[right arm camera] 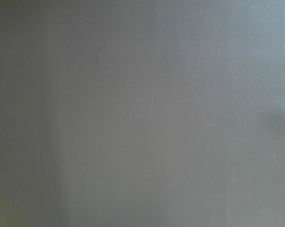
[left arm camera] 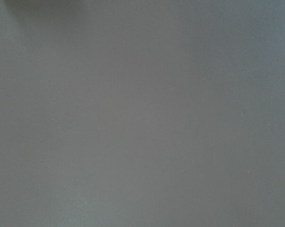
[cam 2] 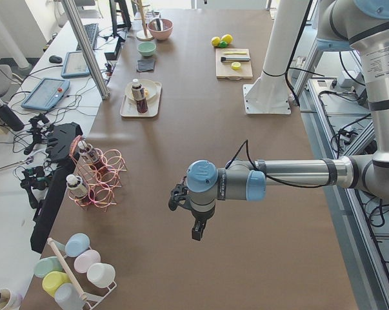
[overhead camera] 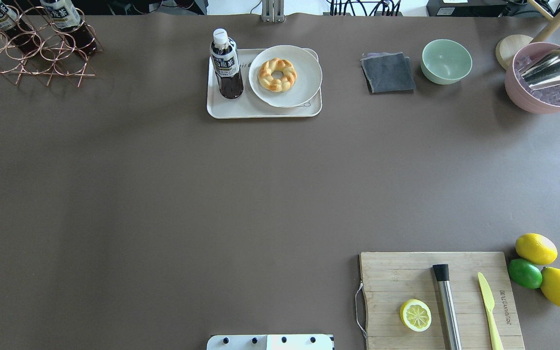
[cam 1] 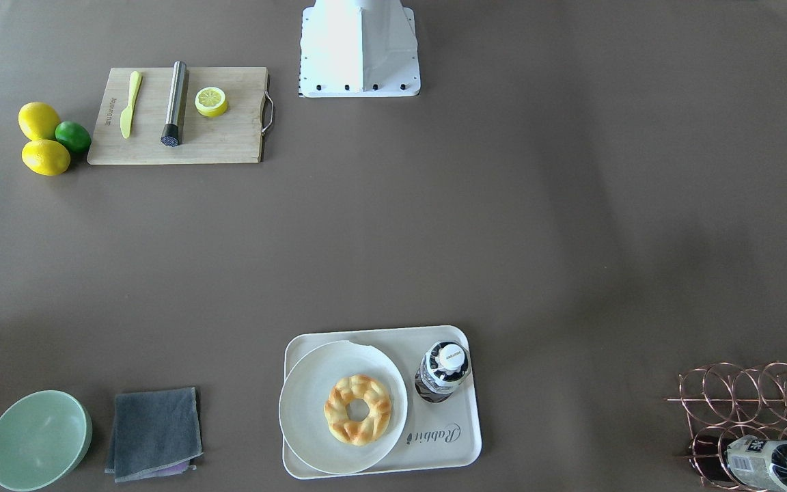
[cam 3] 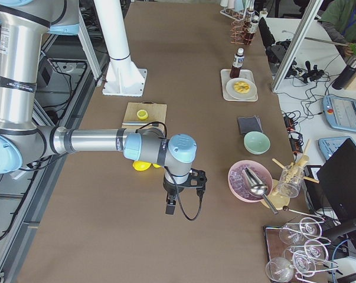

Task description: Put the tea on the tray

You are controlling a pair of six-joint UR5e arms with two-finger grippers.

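Observation:
The tea (overhead camera: 226, 65), a small bottle of dark liquid with a white cap, stands upright on the left part of the cream tray (overhead camera: 241, 111). It also shows in the front-facing view (cam 1: 443, 369) on the tray (cam 1: 462, 437). My left gripper (cam 2: 197, 232) shows only in the exterior left view, hanging over bare table far from the tray (cam 2: 126, 111); I cannot tell if it is open. My right gripper (cam 3: 170, 207) shows only in the exterior right view, over bare table; I cannot tell its state. Both wrist views show only brown tabletop.
A white plate (overhead camera: 304, 73) with a braided donut (overhead camera: 277, 74) fills the tray's right part. A copper wire rack (overhead camera: 27, 53) holds similar bottles. A grey cloth (overhead camera: 388, 73), green bowl (overhead camera: 446, 61), pink ice bowl (overhead camera: 547, 92), cutting board (overhead camera: 392, 272), lemons (overhead camera: 535, 248) and a lime (overhead camera: 525, 273) lie around.

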